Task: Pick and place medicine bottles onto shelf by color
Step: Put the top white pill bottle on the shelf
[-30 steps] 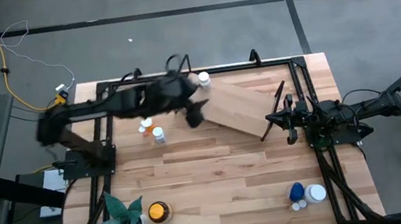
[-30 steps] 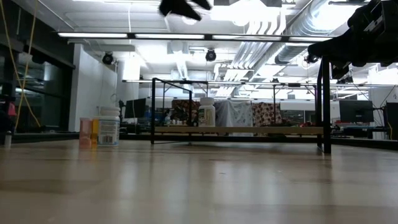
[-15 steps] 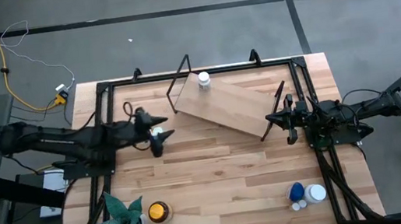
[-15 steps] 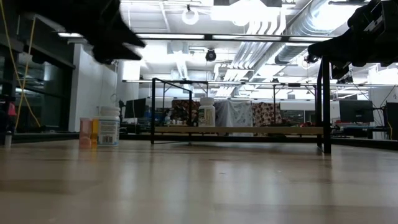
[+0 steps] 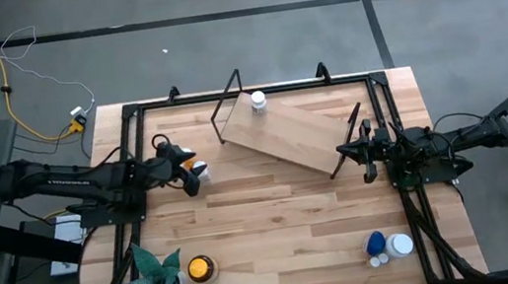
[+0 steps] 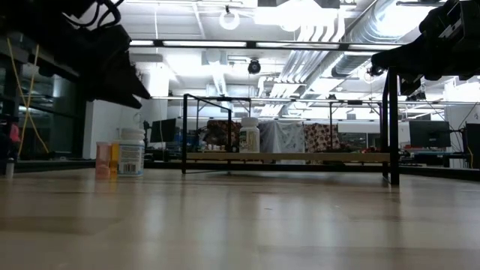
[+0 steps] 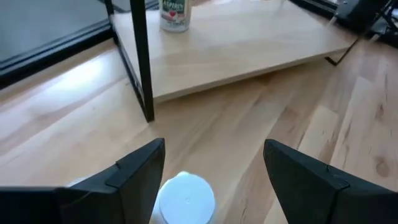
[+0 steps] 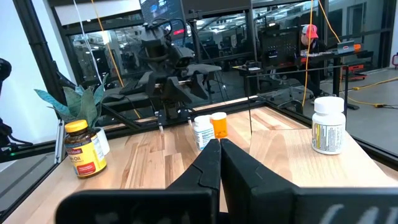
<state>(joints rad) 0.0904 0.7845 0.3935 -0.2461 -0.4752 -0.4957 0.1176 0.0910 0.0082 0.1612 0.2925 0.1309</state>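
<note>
Swung back from the shelf (image 5: 283,138), the left gripper (image 5: 191,174) now hovers, jaws wide, over an upright white-capped bottle (image 7: 185,198) at nine o'clock on the desk (image 5: 275,224). Beyond, the shelf's long axis runs eleven to four; the right gripper (image 5: 348,152) waits shut at three.

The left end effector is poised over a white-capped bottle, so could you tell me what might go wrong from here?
1. The left end effector is open above the white-capped bottle, which sits nearer one finger, so closing might tip it.
2. An orange bottle stands right beside it and could be knocked.
3. The shelf lies askew on the table with one white bottle near its end, so a careless placement might topple it.
</note>
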